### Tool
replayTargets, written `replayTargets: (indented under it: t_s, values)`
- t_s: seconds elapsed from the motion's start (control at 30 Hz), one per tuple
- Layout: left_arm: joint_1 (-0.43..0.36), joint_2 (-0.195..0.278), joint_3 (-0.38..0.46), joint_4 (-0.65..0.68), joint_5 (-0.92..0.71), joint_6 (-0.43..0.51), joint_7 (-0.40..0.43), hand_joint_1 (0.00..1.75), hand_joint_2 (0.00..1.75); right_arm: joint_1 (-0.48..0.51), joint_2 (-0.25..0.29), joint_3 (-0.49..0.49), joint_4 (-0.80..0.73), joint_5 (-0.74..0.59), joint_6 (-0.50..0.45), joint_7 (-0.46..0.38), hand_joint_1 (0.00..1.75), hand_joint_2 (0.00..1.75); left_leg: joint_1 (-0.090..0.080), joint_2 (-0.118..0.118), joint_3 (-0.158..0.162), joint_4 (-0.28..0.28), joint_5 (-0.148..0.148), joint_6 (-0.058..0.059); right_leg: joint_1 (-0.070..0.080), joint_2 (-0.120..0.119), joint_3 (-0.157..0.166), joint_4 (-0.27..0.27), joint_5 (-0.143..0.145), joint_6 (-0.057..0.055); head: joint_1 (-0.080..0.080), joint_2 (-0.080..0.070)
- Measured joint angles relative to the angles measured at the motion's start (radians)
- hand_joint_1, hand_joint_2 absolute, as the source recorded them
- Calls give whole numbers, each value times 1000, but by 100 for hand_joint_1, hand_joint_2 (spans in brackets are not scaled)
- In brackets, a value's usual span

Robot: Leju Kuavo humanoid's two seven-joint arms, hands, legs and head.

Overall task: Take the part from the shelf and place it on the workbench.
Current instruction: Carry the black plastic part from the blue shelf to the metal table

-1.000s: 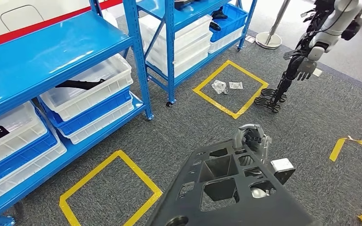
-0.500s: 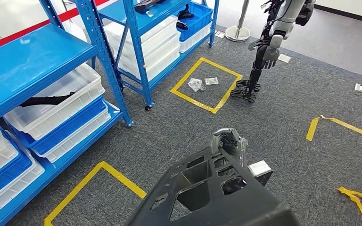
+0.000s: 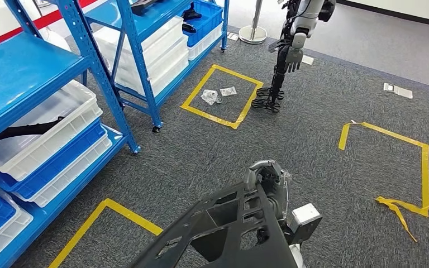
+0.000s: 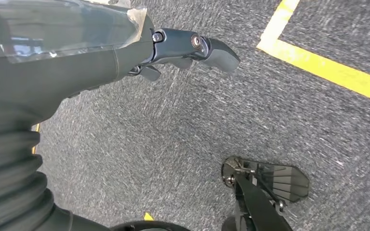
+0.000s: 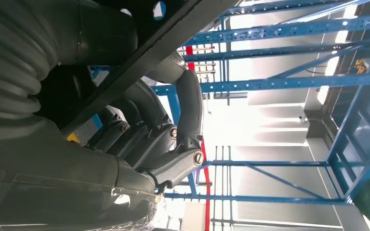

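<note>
The large black plastic part with moulded cut-outs and ribs [image 3: 229, 231] is carried low in front of the body, its far edge clamped by the right hand [image 3: 267, 177], whose dark fingers [image 5: 180, 137] are curled over that edge in the right wrist view. The left hand [image 4: 67, 67] is seen over grey carpet in the left wrist view, dark fingers [image 4: 192, 45] extended with nothing between them; whether it touches the part cannot be told.

Surroundings, relative to the right hand:
- Blue steel shelving [image 3: 98, 72] is located to the left and beyond, loaded with white plastic bins [image 3: 39, 131] and blue plastic bins [image 3: 61, 159]; a black part [image 3: 25, 128] is left lying in one white bin.
- A second humanoid robot [image 3: 287, 53] is stood well beyond, straight ahead.
- A yellow tape square [image 3: 222, 95] is marked on the floor just beside that robot, with clear plastic bags [image 3: 218, 95] lying inside it.
- Another yellow tape outline [image 3: 388, 167] is marked to the right, one end peeled loose.
- A yellow tape corner [image 3: 111, 215] is marked to the near left.
- A round-based metal post [image 3: 253, 30] is stood far ahead.
</note>
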Motion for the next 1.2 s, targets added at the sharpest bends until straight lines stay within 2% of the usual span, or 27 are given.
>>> replayTargets:
  t_s: [0.07,0.13,0.2,0.23,0.3,0.33,0.37,0.4,0.43,0.5,0.53,0.57,0.6,0.63,0.67,0.7,0.73,0.8,0.87,0.9,0.93,1.0,1.07,1.1,1.13,1.17,1.2]
  values:
    - [-1,-5,2,0,2,2,5,0,175,1,-3,3,-7,0,6,5,175,175,-5,14,4,-1,-4,-10,8,-15,36,-65,14,-11,-1,0]
    - [-2,-9,3,0,0,3,10,0,175,6,-8,5,-10,0,9,7,175,175,-6,27,9,-4,-4,-21,11,1,35,-67,17,-25,-3,0]
    - [-3,-13,3,0,-1,3,13,0,175,13,-14,4,-13,-1,11,7,175,175,-2,10,6,11,-21,-31,1,17,37,-73,22,-38,-5,0]
    - [-3,-15,3,0,-2,3,12,0,175,16,-15,4,-14,-2,13,6,175,175,0,-11,-8,46,-45,-34,-5,25,39,-76,24,-46,-8,0]
    - [-1,-16,4,0,-3,2,9,0,175,23,-17,4,-16,-4,16,5,175,175,2,-52,-66,171,-111,-36,-6,41,39,-77,25,-57,-13,0]
    - [1,-17,4,0,-3,2,8,0,175,28,-18,4,-16,-6,17,4,175,175,2,-61,-97,232,-134,-37,-4,51,39,-77,25,-59,-14,0]
    - [3,-18,4,0,-3,2,8,0,175,33,-19,3,-16,-9,18,4,175,175,2,-64,-115,266,-138,-39,-3,63,39,-76,25,-59,-14,0]
    - [4,-18,5,0,-4,2,7,0,175,38,-21,2,-16,-12,20,4,175,175,3,-66,-117,264,-123,-39,-2,75,40,-76,25,-59,-14,0]
    - [4,-18,6,0,-5,2,7,0,175,42,-22,2,-16,-14,20,3,175,175,5,-69,-99,222,-91,-39,-3,88,41,-74,25,-58,-14,0]
    - [3,-19,6,0,-9,3,7,0,175,44,-22,0,-18,-17,21,2,175,175,12,-103,-40,93,-26,-39,0,114,39,-68,24,-54,-15,0]
    - [3,-19,7,0,-11,4,8,0,175,45,-22,-1,-19,-17,22,1,175,175,15,-122,-18,45,-10,-38,1,126,36,-64,24,-50,-14,0]
    - [2,-19,7,0,-12,4,8,0,175,46,-22,-3,-21,-17,22,0,175,175,14,-136,-7,20,-7,-36,3,135,31,-61,24,-44,-14,0]
    - [1,-19,7,0,-13,5,8,0,175,47,-23,-4,-23,-16,22,-1,175,175,11,-138,-5,15,-10,-31,2,144,26,-61,26,-36,-14,0]
    - [0,-20,7,0,-13,5,8,0,175,49,-23,-6,-25,-16,23,-1,175,175,7,-128,-6,13,-8,-24,-1,154,21,-63,29,-28,-14,0]
    - [-1,-21,8,0,-13,5,8,0,175,52,-24,-9,-28,-16,23,-2,175,175,5,-115,-4,10,-4,-15,-3,153,16,-62,31,-22,-15,0]
    - [-2,-22,8,0,-13,5,9,0,175,53,-25,-11,-29,-16,23,-2,175,175,5,-104,-3,6,0,-7,-3,138,7,-49,25,-18,-13,0]
    - [-2,-23,8,-1,-13,5,9,0,175,53,-25,-13,-31,-16,24,-3,175,175,6,-90,-1,2,3,0,0,115,-10,-19,12,-18,-9,0]
    - [-1,-24,8,-1,-14,5,8,0,175,52,-26,-14,-33,-16,24,-3,175,175,5,-63,-1,-1,4,8,3,65,-68,98,-36,-22,-1,0]
    - [1,-24,8,-1,-19,5,4,0,175,57,-27,-15,-34,-16,24,-3,175,175,3,-33,-1,-1,2,10,0,47,-119,203,-69,-21,1,0]
    - [1,-24,8,-1,-21,5,0,0,175,60,-27,-16,-35,-16,25,-3,175,175,3,-20,0,-1,1,10,-2,42,-122,209,-66,-16,1,0]
    - [0,-24,8,-1,-23,5,-3,0,175,62,-28,-18,-38,-16,25,-3,175,175,3,-9,1,-1,0,8,-4,36,-103,174,-49,-10,2,0]
    - [-2,-25,8,-1,-24,4,-8,0,175,64,-28,-22,-46,-15,30,-3,175,175,1,12,5,0,-4,1,-4,2,-29,38,-6,0,3,0]
    - [-2,-26,6,-1,-32,3,-9,0,175,63,-26,-24,-53,-12,37,-1,175,175,-4,29,10,0,-11,-10,3,-28,23,-51,16,-5,1,0]
    - [-2,-26,4,-1,-38,2,-7,0,175,63,-25,-25,-54,-11,41,0,175,175,-7,37,14,-1,-14,-16,7,-31,28,-62,17,-11,1,0]
    - [-3,-27,1,-1,-45,1,-4,0,175,63,-25,-27,-54,-10,44,1,175,175,-6,46,19,-4,-15,-21,9,-20,29,-62,18,-17,-1,0]
    - [-3,-28,-3,-1,-48,2,-2,0,175,62,-24,-29,-54,-9,47,2,175,175,-4,51,22,-5,-18,-26,4,-8,28,-63,20,-22,-2,0]
    - [-4,-29,-6,-1,-51,3,1,0,175,61,-24,-31,-54,-8,49,2,175,175,-2,42,23,1,-26,-32,0,4,29,-65,22,-28,-3,0]
